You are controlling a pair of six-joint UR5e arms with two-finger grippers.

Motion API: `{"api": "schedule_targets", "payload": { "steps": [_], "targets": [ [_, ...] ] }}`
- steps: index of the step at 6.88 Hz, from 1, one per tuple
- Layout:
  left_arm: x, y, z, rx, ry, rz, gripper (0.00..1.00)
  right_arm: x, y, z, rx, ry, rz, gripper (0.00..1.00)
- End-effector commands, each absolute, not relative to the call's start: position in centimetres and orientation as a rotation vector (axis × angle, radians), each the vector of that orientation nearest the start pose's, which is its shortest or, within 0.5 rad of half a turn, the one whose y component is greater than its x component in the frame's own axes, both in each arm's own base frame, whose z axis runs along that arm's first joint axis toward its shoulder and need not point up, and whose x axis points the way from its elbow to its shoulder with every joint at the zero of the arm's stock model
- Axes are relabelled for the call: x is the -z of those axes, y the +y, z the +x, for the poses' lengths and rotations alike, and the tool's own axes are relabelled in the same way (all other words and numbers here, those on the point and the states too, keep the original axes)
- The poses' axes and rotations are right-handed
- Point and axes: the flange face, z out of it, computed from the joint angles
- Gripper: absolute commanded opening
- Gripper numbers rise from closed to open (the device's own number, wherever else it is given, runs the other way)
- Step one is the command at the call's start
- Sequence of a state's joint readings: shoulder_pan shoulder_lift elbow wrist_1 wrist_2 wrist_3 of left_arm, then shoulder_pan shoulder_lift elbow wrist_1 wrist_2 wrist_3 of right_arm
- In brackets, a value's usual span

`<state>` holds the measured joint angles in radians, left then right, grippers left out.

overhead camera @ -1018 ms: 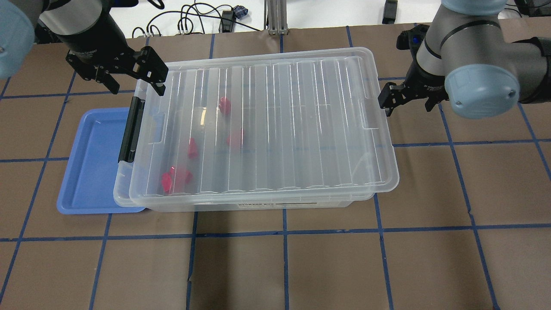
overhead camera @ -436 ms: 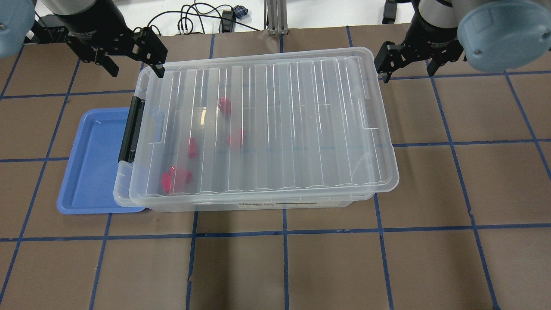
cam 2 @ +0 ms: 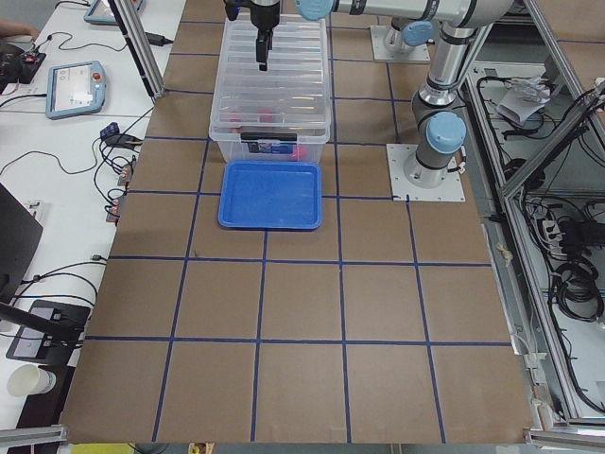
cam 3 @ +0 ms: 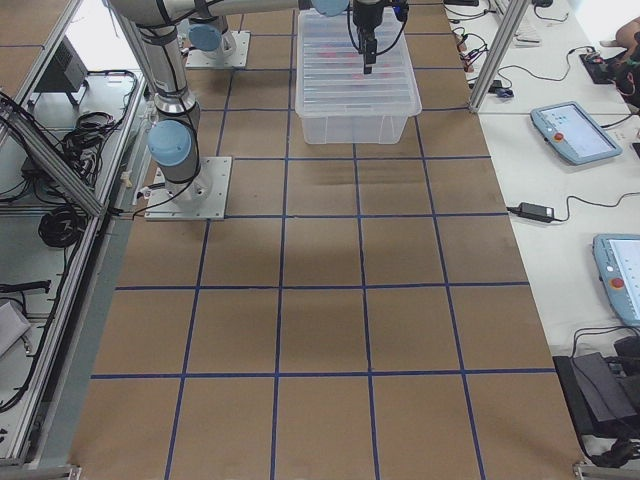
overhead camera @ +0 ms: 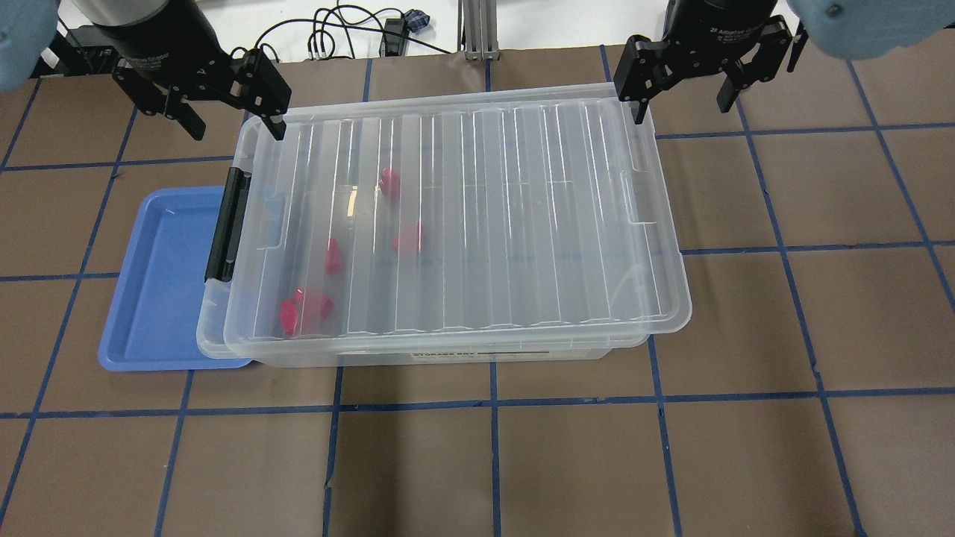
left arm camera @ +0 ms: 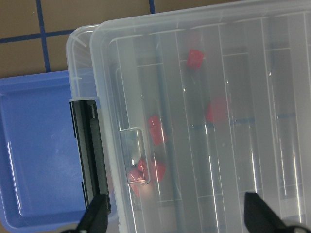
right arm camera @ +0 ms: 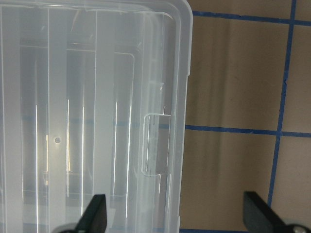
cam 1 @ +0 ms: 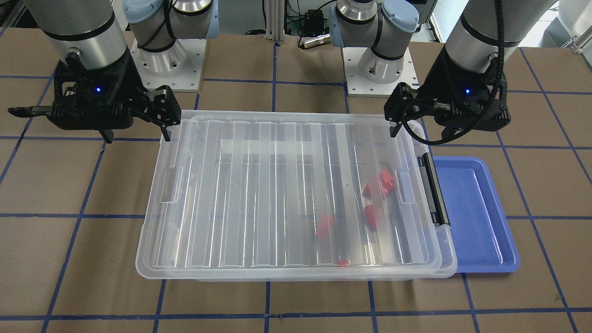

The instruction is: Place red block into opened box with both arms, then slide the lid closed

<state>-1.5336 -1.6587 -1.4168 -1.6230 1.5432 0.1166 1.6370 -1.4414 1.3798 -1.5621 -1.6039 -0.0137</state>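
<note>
Lid (overhead camera: 477, 224) sits short of the box's (overhead camera: 213, 328) latch end. Left pincer (overhead camera: 239, 133) and right pincer (overhead camera: 681, 112) gape empty; we fear uneven pushes could jam it.

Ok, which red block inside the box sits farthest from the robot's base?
The lone red block nearest the box's far long wall; the others all lie closer to the robot's side.

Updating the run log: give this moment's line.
lid atop box | red blocks inside | left gripper open, empty | right gripper open, empty
</note>
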Motion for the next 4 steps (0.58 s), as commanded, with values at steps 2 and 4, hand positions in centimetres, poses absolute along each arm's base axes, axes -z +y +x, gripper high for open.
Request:
{"api": "schedule_targets", "payload": {
  "steps": [2,4],
  "targets": [
    [-50.5,-52.5,-11.31,-0.01,3.114,0.117,1.0,-51.91,-54.21,16.8,0.094,3.167,-0.12,1.0],
    [-50.17,-52.71,-11.51,-0.02,3.136,0.099,1.0,-52.01,-54.17,16.8,0.099,3.167,-0.12,1.0]
  ]
}}
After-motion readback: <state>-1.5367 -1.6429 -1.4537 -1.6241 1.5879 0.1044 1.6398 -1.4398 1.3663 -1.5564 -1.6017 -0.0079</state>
